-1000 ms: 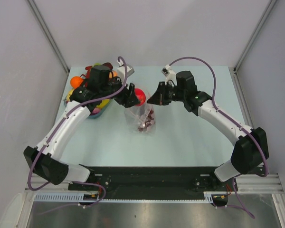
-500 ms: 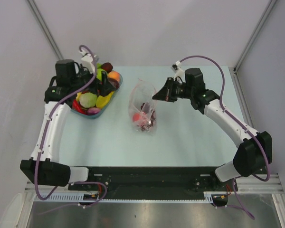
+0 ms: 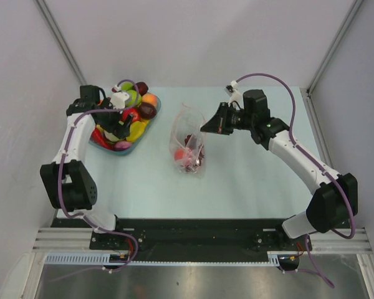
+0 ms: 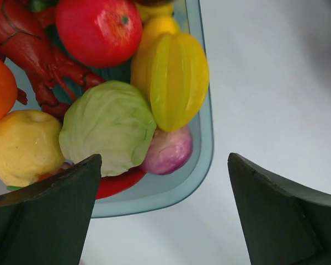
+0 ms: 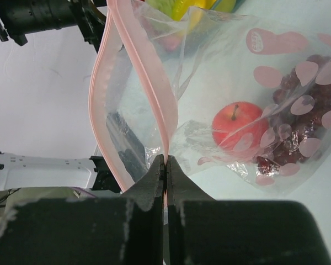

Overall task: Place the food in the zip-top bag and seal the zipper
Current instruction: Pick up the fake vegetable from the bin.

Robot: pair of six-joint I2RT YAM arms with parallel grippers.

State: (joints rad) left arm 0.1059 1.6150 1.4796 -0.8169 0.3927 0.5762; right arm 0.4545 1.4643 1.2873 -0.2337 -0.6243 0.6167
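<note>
Aiming my left gripper (image 4: 163,176), jaws spread wide, at the top starfruit (image 4: 176,80); I'm clamping the zipper (image 5: 154,94) in my right gripper (image 5: 165,165).

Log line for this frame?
left tool open above blue-rimmed fruit dish | right tool shut on pink zipper strip | clear dotted bag: red apple, purple grapes inside

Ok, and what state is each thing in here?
zip-top bag: mouth open, lifted at one edge, red apple and grape bunch inside
zipper: unsealed, pinched by the right tool
right tool: shut on the zipper
left tool: open, empty, above the dish
dish: filled with toy food
</note>
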